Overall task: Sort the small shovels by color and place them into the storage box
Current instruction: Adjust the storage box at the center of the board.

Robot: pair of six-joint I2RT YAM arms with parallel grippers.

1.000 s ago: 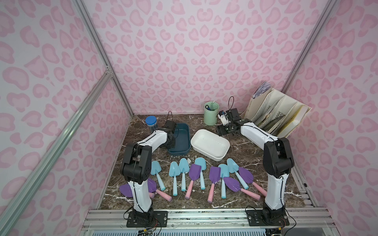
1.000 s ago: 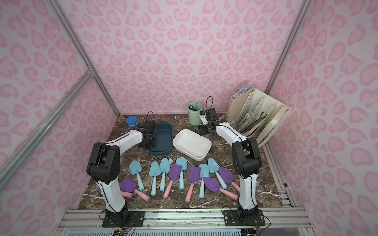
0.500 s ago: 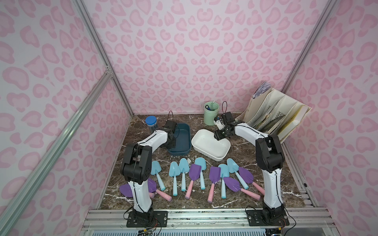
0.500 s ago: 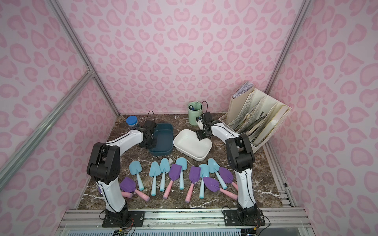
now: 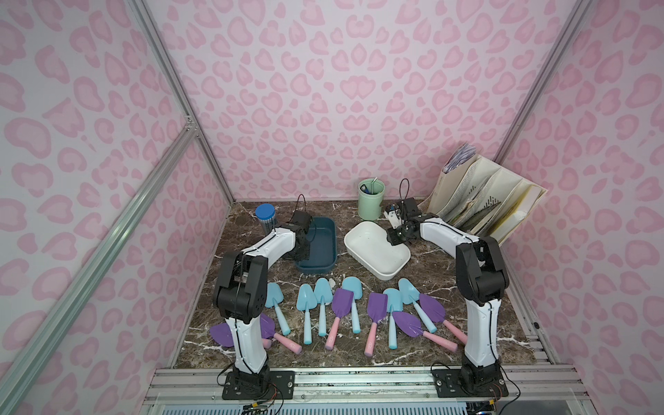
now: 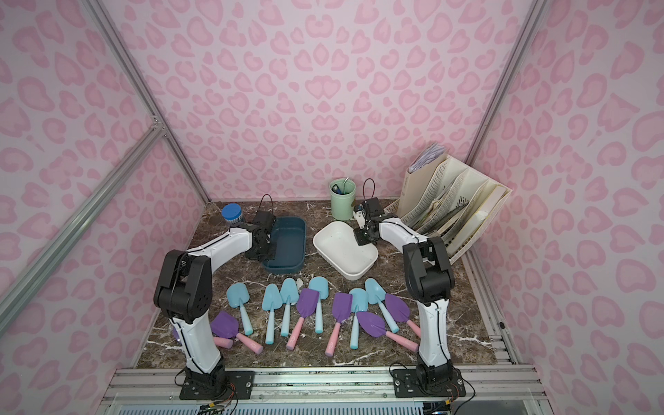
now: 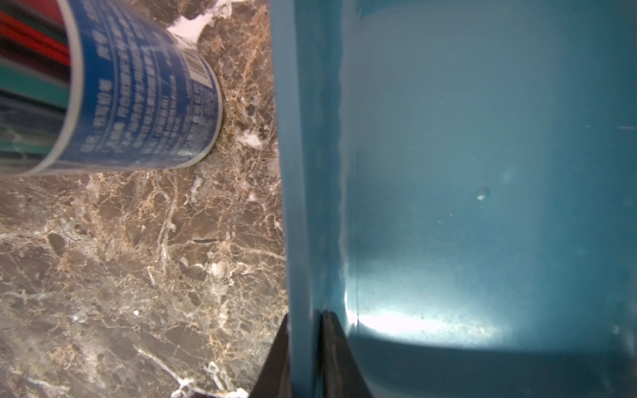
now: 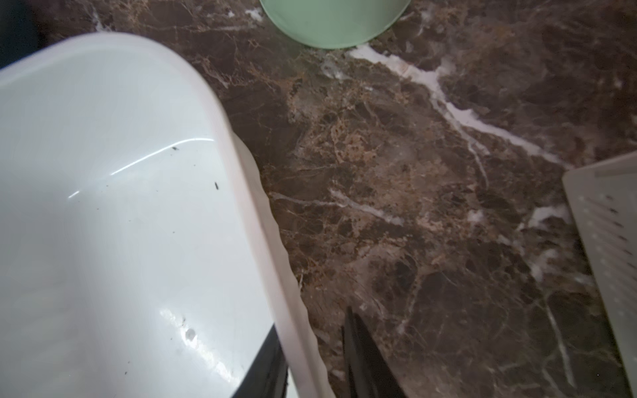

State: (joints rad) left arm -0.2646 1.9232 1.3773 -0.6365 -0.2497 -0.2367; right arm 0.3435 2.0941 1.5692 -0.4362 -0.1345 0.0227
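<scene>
Several small shovels lie in a row near the front of the marble table, some light blue (image 5: 306,301), others purple-bladed (image 5: 342,301) with pink handles. Behind them stand a dark blue storage box (image 5: 328,230) and a white storage box (image 5: 373,267), both bare inside. My left gripper (image 5: 305,248) (image 7: 305,320) is shut on the blue box's left rim (image 7: 293,172). My right gripper (image 5: 393,239) (image 8: 312,324) straddles the white box's rim (image 8: 241,165). One finger is inside against the rim. The outer finger (image 8: 355,344) stands a little off it.
A clear pencil tube with a blue cap (image 5: 265,215) (image 7: 144,103) stands just left of the blue box. A green cup (image 5: 371,199) (image 8: 331,24) is behind the white box. A cream file rack (image 5: 485,204) (image 8: 606,241) leans at the back right.
My right arm came down onto the white box's rim, and its jaws narrowed around it. The left arm has not moved.
</scene>
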